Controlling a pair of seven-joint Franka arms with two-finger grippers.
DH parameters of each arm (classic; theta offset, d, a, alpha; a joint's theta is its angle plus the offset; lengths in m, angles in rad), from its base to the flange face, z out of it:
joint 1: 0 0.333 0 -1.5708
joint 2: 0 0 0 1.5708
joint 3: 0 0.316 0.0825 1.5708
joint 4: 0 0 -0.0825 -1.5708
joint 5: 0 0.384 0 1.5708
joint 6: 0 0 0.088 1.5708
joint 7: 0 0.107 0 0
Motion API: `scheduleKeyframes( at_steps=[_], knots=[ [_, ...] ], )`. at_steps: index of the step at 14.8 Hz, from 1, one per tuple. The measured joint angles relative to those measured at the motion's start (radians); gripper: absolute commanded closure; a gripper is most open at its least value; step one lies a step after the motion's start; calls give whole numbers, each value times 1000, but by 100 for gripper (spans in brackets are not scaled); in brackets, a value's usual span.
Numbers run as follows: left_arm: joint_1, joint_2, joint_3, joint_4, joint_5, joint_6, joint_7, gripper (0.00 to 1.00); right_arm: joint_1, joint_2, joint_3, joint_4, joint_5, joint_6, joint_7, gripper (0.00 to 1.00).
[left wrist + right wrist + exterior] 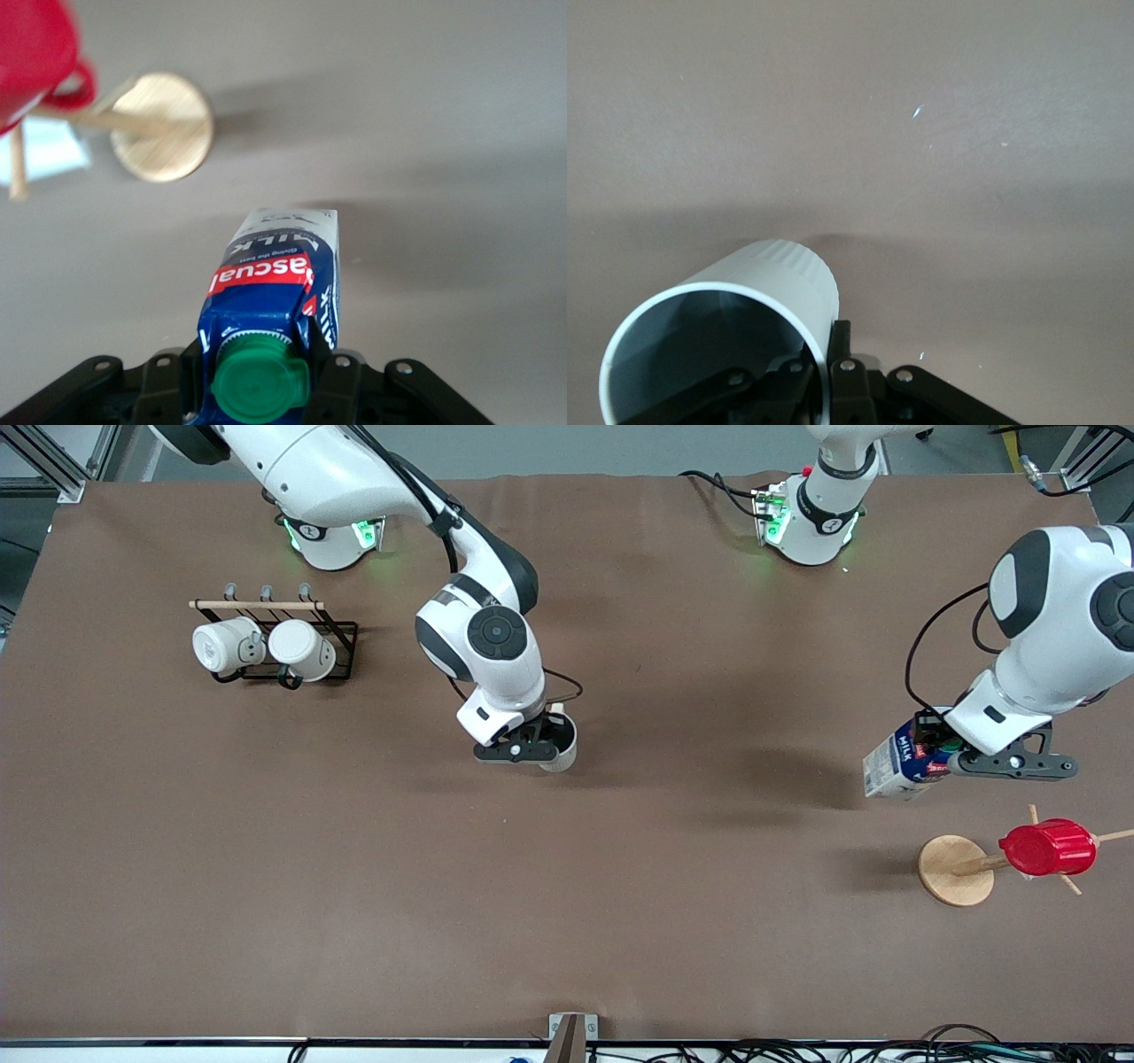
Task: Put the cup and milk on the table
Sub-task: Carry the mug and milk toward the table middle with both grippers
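Wide open counter mid-span; mug rack crowds the right arm's end, red cup stand the left's.

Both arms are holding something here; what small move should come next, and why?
Probably carry the milk across toward the cup at mid-table, then lower both loads to the table before opening. The right gripper is shut on the cup's rim, and the left gripper is shut on the milk near its cap; both appear to hang above the brown surface, casting shadows, with bare tabletop beneath each.

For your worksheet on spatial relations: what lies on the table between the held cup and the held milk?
Nothing: the front view shows bare table between cup and milk.
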Motion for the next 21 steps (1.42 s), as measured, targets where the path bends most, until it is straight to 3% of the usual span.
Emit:
scheduleKeyframes(
  at_steps=[5, 6, 8, 9, 12, 16, 21],
  knots=[
    [-12, 25, -173, 43, -46, -14, -119, 99, 13, 28, 1, -1, -19, 15, 1, 86],
    [-24, 41, -206, 50, -46, -14, -175, 99, 14, 32, 1, -3, -20, 28, 1, 70],
    [-81, 86, -241, 76, -46, -14, -289, 100, 18, 40, 1, -20, -29, 67, 2, 10],
    [-125, 114, -245, 93, -46, -14, -353, 100, 19, 43, 1, -28, -33, 80, 2, 0],
    [-255, 203, -246, 148, 18, -13, -552, 100, 20, 45, 1, -34, -34, 90, 2, 0],
    [-342, 302, -246, 216, 46, -13, -672, 100, 3, 33, -2, -26, -36, 60, 3, 0],
    [-382, 336, -246, 228, 47, -14, -701, 100, -193, -196, 34, 7, -30, -159, 0, 0]
  ],
)
